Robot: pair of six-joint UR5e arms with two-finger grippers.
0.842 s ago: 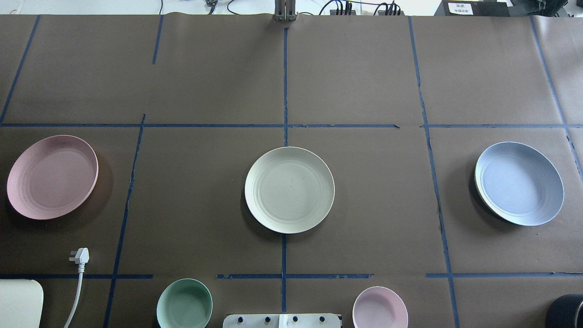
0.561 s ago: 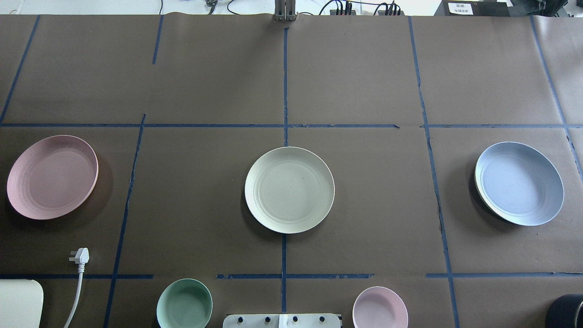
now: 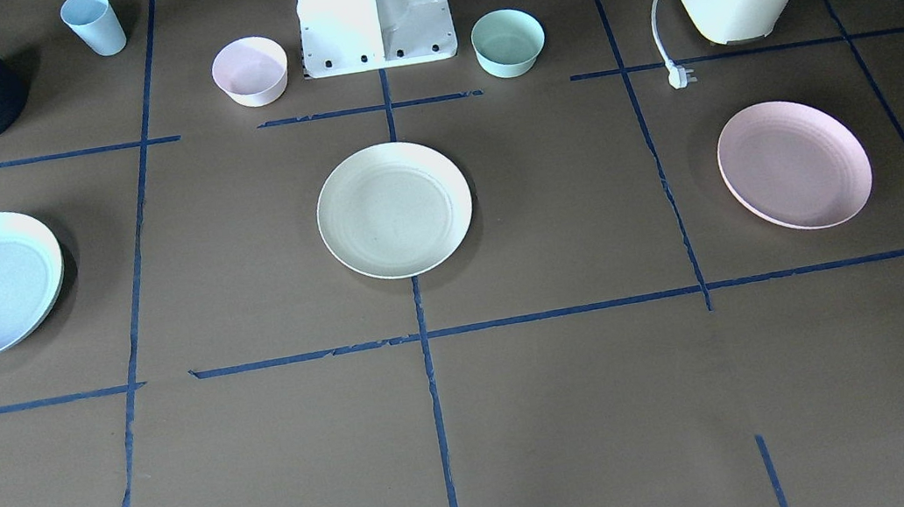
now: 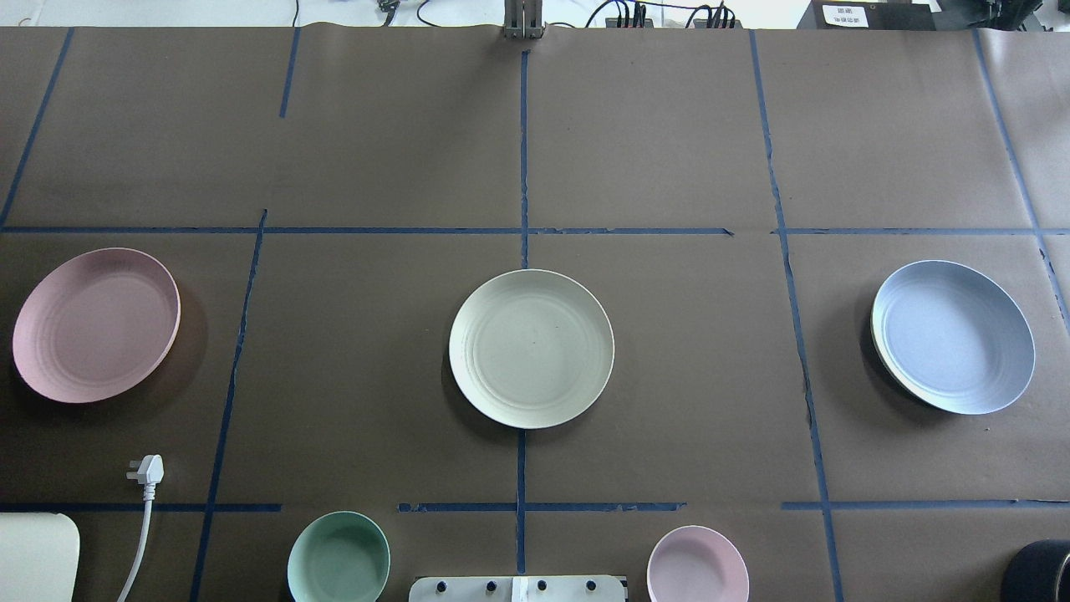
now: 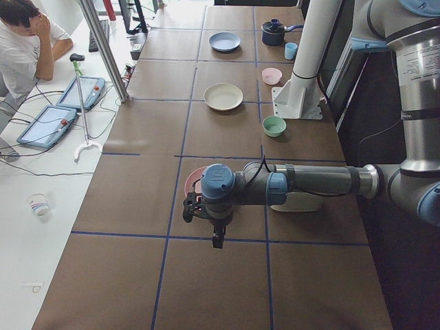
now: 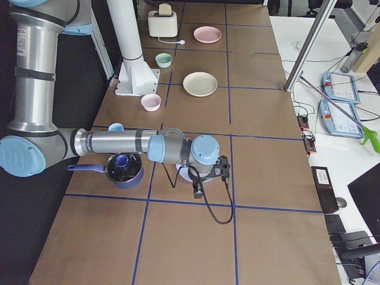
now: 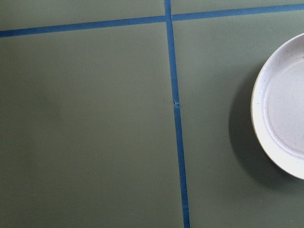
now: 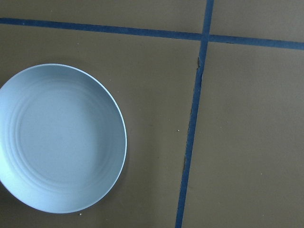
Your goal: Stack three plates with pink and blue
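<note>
Since pink plate [image 4: 96,324], cream plate [image 4: 531,349] and blue plate [image 4: 952,336] lie well apart, we judge stacking unstarted; next, grip a rim; whether jaws are spread, we cannot tell.

A robotics lab: tape-gridded table [image 4: 669,125], teach pendants [image 5: 47,125], a seated operator [image 5: 24,51]

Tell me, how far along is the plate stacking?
Done: nothing is stacked yet. The pink plate, cream plate and blue plate lie far apart in a row. In hand: the left gripper hangs near the pink plate and the right gripper near the blue plate; neither holds a plate. Left: all the lifting and stacking, probably onto the cream plate.
</note>
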